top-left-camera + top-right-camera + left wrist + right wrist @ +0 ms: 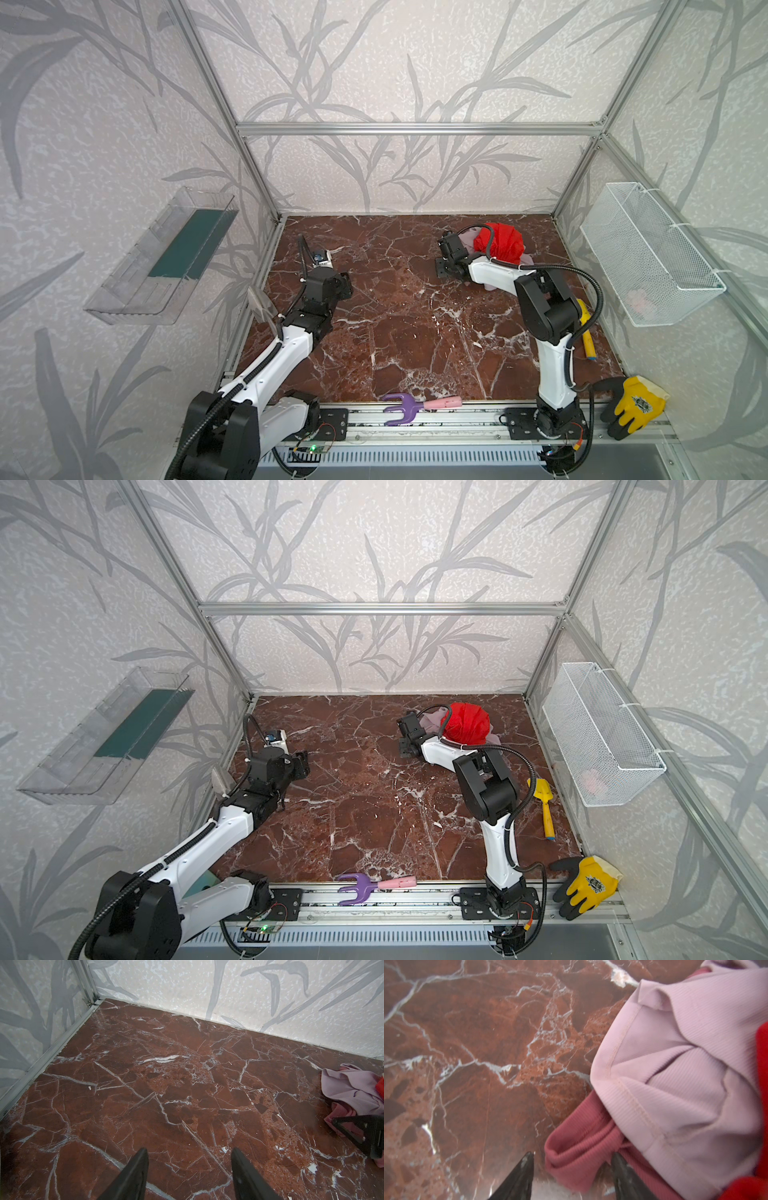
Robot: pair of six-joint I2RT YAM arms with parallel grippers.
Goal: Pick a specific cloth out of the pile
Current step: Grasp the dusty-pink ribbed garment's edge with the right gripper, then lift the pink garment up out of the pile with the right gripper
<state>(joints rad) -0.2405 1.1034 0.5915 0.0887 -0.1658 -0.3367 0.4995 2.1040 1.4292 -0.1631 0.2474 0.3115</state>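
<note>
Both top views look steeply down from high up, well back from the pile [498,247]. The right wrist view sits close against the pile, the left wrist view well off from it, both showing its lilac cloth [685,1064]

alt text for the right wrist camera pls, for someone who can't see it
The right gripper has its jaws open on either side of a folded edge of the dusty rose cloth, not yet closed on it. A pale lilac-pink cloth lies over the rose one, with a bright red cloth partly in view beyond it, all on a red-brown marble tabletop.
</note>
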